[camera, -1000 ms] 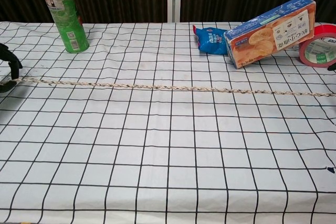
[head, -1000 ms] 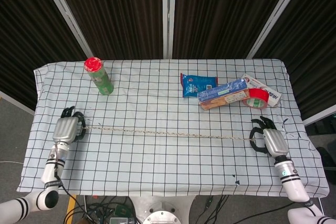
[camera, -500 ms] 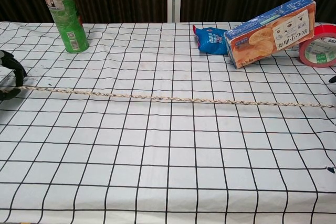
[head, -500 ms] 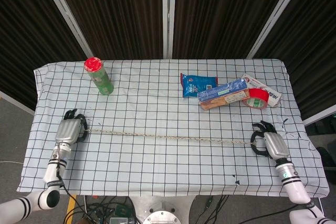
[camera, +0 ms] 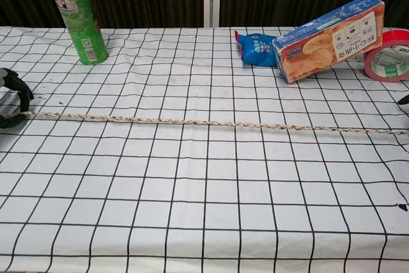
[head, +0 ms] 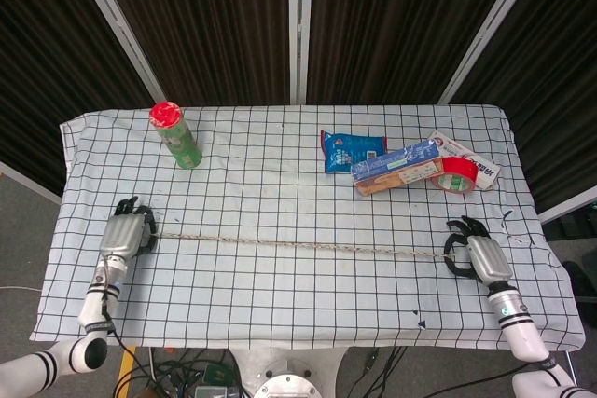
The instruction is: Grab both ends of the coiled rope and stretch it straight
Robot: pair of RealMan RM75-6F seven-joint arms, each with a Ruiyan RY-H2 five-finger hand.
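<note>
A thin braided rope [head: 298, 245] [camera: 211, 123] lies in a nearly straight line across the checked tablecloth, running from left to right. My left hand [head: 124, 234] [camera: 13, 97] holds the rope's left end at the table's left side, its fingers curled round it. At the right side my right hand [head: 474, 253] holds the other end with curled fingers. In the chest view the right hand shows only as a dark tip at the frame's right edge.
A green canister with a red lid [head: 174, 135] [camera: 75, 12] stands at the back left. A blue snack bag [head: 351, 150], a biscuit box [head: 399, 167] [camera: 332, 36] and a roll of red tape [head: 456, 175] [camera: 387, 55] lie at the back right. The table edges are near both hands.
Both hands have moved a little toward the table's front, carrying the stretched rope with them. The rope stays straight.
</note>
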